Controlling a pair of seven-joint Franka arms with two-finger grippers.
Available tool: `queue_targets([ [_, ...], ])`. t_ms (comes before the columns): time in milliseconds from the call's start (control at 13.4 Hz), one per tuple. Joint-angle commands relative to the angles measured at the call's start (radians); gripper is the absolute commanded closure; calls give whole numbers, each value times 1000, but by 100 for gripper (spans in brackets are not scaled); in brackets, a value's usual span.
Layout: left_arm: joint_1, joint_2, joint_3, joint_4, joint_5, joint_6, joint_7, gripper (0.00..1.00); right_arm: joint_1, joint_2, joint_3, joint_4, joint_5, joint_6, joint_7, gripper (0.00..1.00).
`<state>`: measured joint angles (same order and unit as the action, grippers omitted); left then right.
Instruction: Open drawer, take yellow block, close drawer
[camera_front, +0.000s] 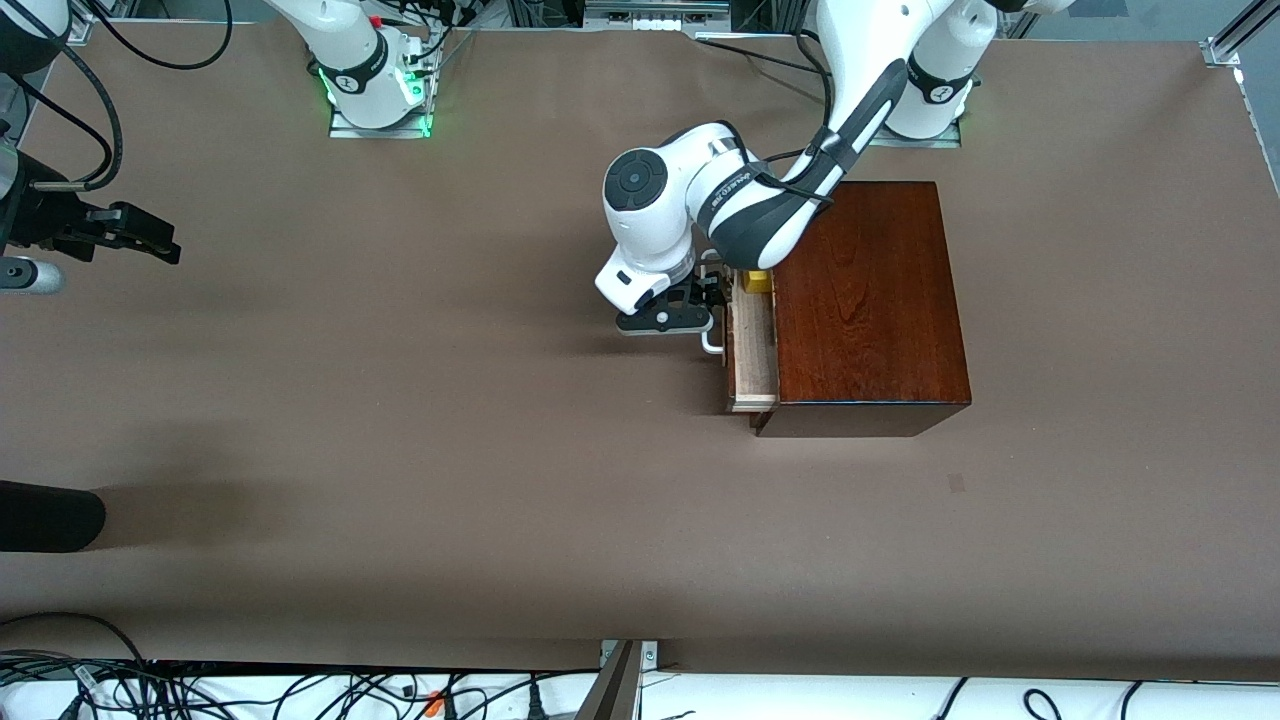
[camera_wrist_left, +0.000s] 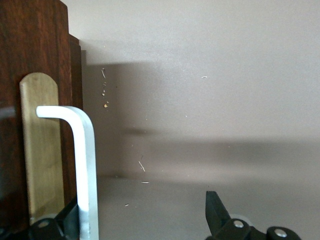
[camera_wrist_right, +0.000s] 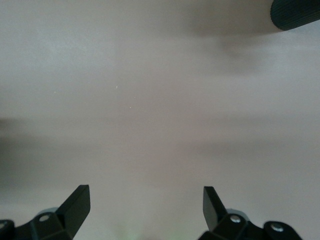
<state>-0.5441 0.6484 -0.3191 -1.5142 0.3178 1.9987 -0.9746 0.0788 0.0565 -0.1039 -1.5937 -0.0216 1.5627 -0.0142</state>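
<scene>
You have one mahogany box (camera_front: 868, 300) on the table, its single drawer (camera_front: 752, 350) pulled partly out toward the right arm's end, and one yellow block (camera_front: 760, 281) lying in the drawer's tray. Your left gripper (camera_front: 708, 305) sits at the one white handle (camera_wrist_left: 82, 165), fingers spread wide with the bar between them, not clamped. Your right gripper (camera_wrist_right: 145, 205) waits near the table's edge, jaws wide and holding nothing

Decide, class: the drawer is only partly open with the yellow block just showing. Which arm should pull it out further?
Left. The left claw is open at the drawer's white handle, near the yellow block. The right claw waits open over bare table at the right arm's end.
</scene>
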Motion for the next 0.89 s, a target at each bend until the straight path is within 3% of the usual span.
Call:
queue_targets([
  [0,-46,73,-14,80,-42,40,-10,0,-13,-20,15,-6,-14,-4,-10,0],
  [820,-36,73,-8,134,-48,29,1,0,-14,-18,13,-8,-15,-4,-10,0],
])
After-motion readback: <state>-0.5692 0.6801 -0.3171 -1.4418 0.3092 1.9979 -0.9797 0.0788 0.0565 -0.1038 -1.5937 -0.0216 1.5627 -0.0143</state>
